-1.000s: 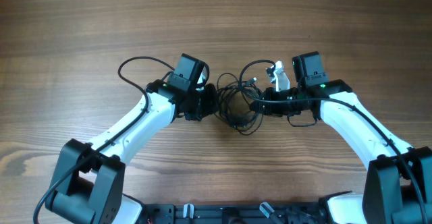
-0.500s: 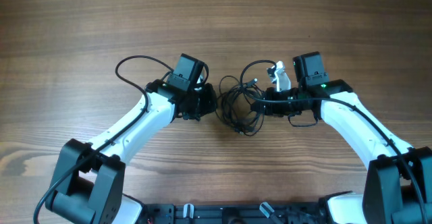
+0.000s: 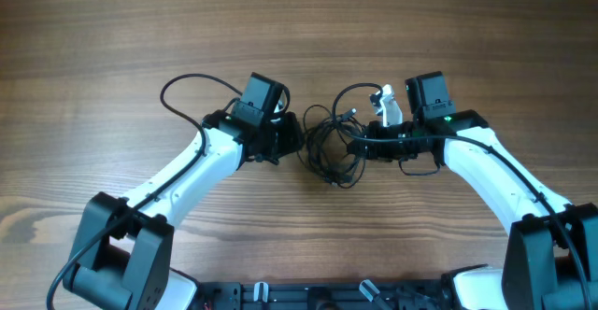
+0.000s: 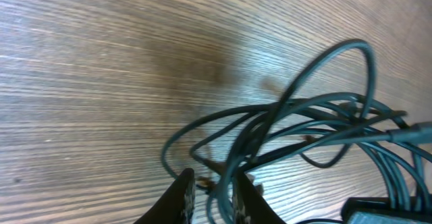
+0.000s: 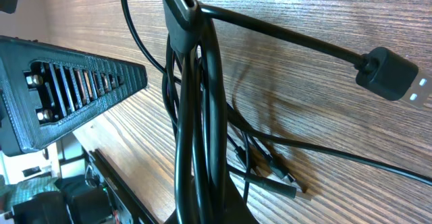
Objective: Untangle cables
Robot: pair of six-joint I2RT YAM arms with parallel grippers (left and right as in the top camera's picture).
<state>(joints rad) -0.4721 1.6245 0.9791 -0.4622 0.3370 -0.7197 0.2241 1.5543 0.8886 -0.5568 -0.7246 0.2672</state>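
Two end effectors counted, one per arm, facing each other across one tangle. Left end effector: set at the tangle's left edge, fingers parted a little, one thin strand threaded through the gap and not visibly pinched. Right end effector: clamped tight on a bunch of strands at the tangle's right edge, the bunch running straight up out of the grip in the right wrist view. Between the two, the cables: a single knot of thin black cords held up over the wooden surface at about the middle of its width, looped over and through one another in several overlapping ovals; number of separate cords impossible to tell. Looks dark and glossy up close, far thinner than either end effector. Plug ends counted in the right wrist view: four. One chunky black plug with a silvery tip, off to the right on its own cord; one flat black connector at the top of the gripped bunch; two slim plugs lying close together on the wood lower down. Outward from there: two white arms with black joints, and one thicker black wiring loop arching off the left arm, well apart from the tangle.
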